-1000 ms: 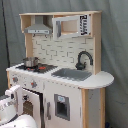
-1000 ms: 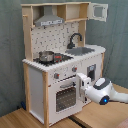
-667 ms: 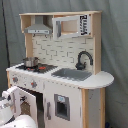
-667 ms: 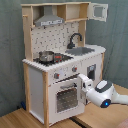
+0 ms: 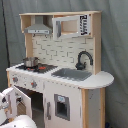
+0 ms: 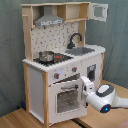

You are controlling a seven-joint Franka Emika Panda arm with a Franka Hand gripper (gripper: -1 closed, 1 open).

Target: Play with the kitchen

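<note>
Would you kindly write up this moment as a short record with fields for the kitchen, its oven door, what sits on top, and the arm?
kitchen: tall white and light-wood toy kitchen, upright on a wooden tabletop
oven door: windowed oven door partly swung open, seen in both exterior views
stovetop: small metal pot on it
sink: grey sink with black faucet behind
gripper: gripper at the oven door's handle edge; finger state unclear

The kitchen [image 5: 60, 70] stands with its oven door [image 5: 22, 100] ajar beside the white arm [image 5: 10, 107].
</note>
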